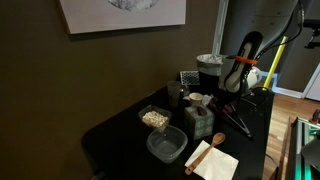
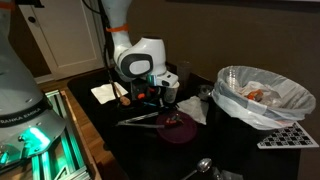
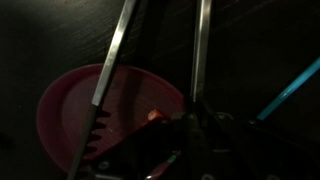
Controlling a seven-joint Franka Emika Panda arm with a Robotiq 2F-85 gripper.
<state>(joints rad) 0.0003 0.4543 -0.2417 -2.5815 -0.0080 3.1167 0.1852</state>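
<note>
Metal tongs (image 3: 113,60) lie on the black table with their toothed tips over a dark red bowl (image 3: 62,112). One tong arm (image 3: 200,50) runs straight down into my gripper (image 3: 190,125), which is shut on it; the fingers are dark and hard to tell apart. In both exterior views my gripper (image 2: 150,98) (image 1: 230,92) points down at the table just above the tongs (image 2: 145,118) (image 1: 238,120). The bowl (image 2: 182,130) sits right beside them. A turquoise strip (image 3: 295,85) crosses the wrist view at the right.
A bin lined with a white bag (image 2: 255,95) stands near the bowl, and a metal spoon (image 2: 200,166) lies by the table edge. A wooden spoon on a napkin (image 1: 212,158), clear containers (image 1: 166,146), a box (image 1: 198,120) and a checkerboard (image 1: 188,78) crowd the table.
</note>
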